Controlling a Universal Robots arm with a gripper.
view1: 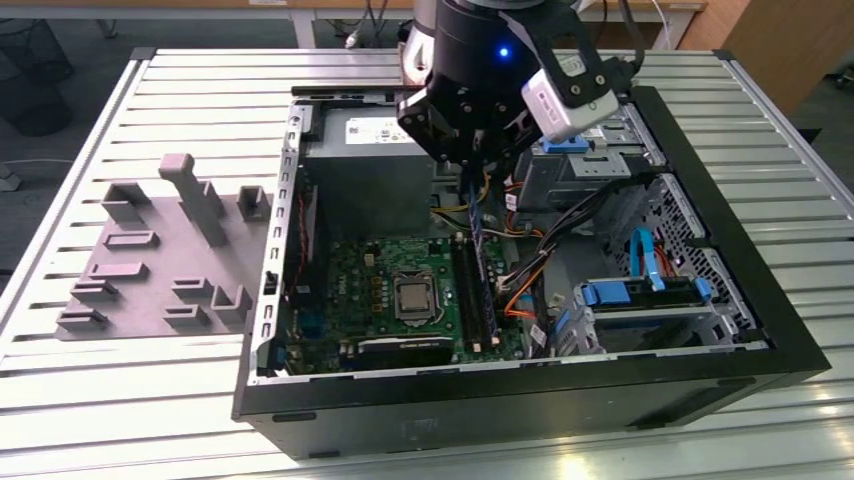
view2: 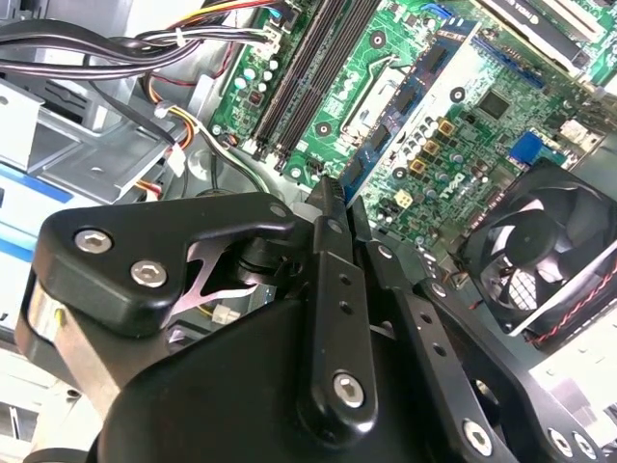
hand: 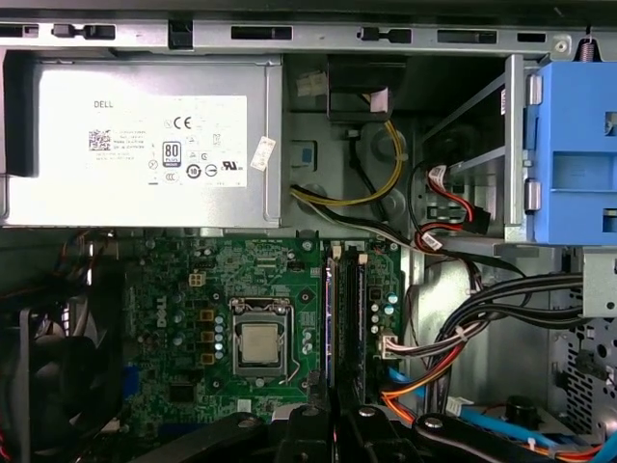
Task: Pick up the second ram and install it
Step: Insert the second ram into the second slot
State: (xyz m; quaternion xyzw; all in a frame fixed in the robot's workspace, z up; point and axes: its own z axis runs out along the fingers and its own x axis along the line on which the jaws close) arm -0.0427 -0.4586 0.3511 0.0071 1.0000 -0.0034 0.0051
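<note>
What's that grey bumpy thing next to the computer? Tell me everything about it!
The grey fixture plate looks like matte plastic: a flat base with raised blocks, slotted holders and one tall post. It lies flat on the ribbed metal table, beside the open computer case, on the exterior view's left.

Arm housing: glossy black, rounded, with a small blue light glowing on its front.
Camera module: light grey box with a black face, mounted on the wrist's side.
Cable: black, running off the wrist past the module.
Gripper: matte black metal in both wrist views; flat bar-shaped links with small holes down their length.
Screws: silver socket-head, set into the black links and the rounded housing.
Linkage cover: black, rounded, with two silver bolts.
</note>
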